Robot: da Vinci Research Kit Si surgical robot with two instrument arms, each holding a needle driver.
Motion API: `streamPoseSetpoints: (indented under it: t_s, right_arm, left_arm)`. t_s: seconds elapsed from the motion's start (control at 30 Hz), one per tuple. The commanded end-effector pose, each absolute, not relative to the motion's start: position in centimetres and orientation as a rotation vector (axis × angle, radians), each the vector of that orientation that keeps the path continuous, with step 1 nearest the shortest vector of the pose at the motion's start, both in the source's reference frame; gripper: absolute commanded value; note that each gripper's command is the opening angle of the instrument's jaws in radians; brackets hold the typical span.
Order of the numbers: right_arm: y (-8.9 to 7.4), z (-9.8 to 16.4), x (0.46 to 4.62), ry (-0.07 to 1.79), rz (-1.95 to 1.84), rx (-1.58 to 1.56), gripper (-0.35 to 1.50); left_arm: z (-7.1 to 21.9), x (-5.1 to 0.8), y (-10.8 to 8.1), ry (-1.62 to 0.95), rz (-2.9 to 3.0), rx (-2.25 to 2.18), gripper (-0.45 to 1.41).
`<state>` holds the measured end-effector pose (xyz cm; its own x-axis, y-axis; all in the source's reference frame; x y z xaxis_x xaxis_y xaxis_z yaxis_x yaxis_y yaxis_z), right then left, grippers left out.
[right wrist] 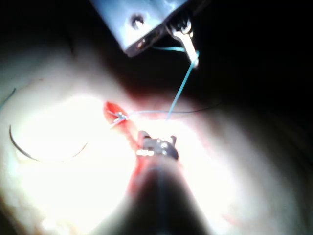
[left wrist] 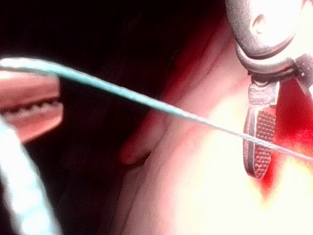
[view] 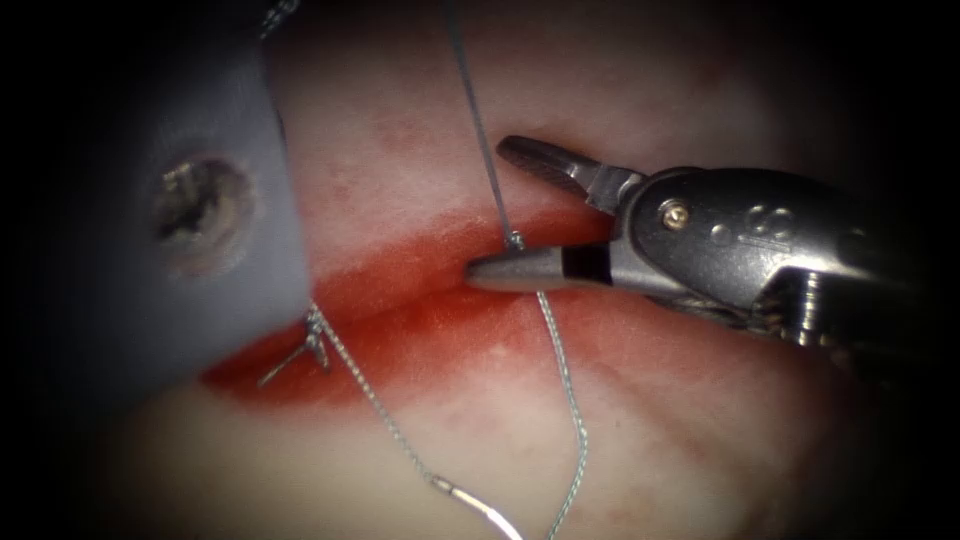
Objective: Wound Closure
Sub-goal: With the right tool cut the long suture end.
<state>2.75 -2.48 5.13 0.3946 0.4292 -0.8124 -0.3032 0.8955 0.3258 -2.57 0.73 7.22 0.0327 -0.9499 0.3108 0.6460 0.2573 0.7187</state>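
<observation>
Thread held up, needle lying loose

The right gripper (view: pixel 490 212) is spread wide open and holds nothing. Its lower finger lies along the cut (view: pixel 420 290), and its upper finger sticks up over the tissue (view: pixel 700 430). The thread (view: pixel 487 150) comes down from the top between the two fingers and goes into the tissue at the edge of the cut, just beside the lower finger. It comes out again under that finger and runs down over the tissue to the bottom edge.

In the right wrist view, the left gripper (right wrist: pixel 192 51) is pressed together on the thread and holds it up above the tissue. The thread is pulled straight from there down to the cut.

The needle (right wrist: pixel 36 159) lies flat on the tissue, well apart from both grippers. No gripper holds it and it is not stuck in the tissue. In the endoscope view, its back end shows at the bottom edge, below the cut, with thread joined to it.

A knot (view: pixel 316 340) with short cut ends sits on the left part of the cut. Red fluid (view: pixel 450 340) stains the tissue along the cut
</observation>
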Motion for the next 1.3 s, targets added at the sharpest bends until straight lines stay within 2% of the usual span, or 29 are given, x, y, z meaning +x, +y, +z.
streamPoseSetpoints:
  t_s: [0.03, 0.53, 0.93, 1.27, 1.3]
  right_arm:
    - [-2.40, 5.12, 2.91, 1.072, 0.469, 0.120, 1.01]
    - [-2.34, 5.23, 3.12, 1.073, 0.469, 0.115, 0.98]
    - [-2.38, 5.32, 3.20, 1.080, 0.452, 0.115, 0.84]
    - [-2.39, 5.33, 3.30, 1.090, 0.433, 0.142, 0.49]
    - [-2.39, 5.33, 3.31, 1.097, 0.417, 0.155, 0.31]
  left_arm:
    - [7.17, -2.60, 0.85, -0.874, -1.289, 0.431, -0.45]
    - [7.14, -2.61, 0.84, -0.875, -1.287, 0.436, -0.45]
    - [7.13, -2.63, 0.83, -0.876, -1.283, 0.440, -0.45]
    - [7.12, -2.64, 0.81, -0.878, -1.277, 0.443, -0.45]
    - [7.13, -2.65, 0.81, -0.878, -1.276, 0.442, -0.45]
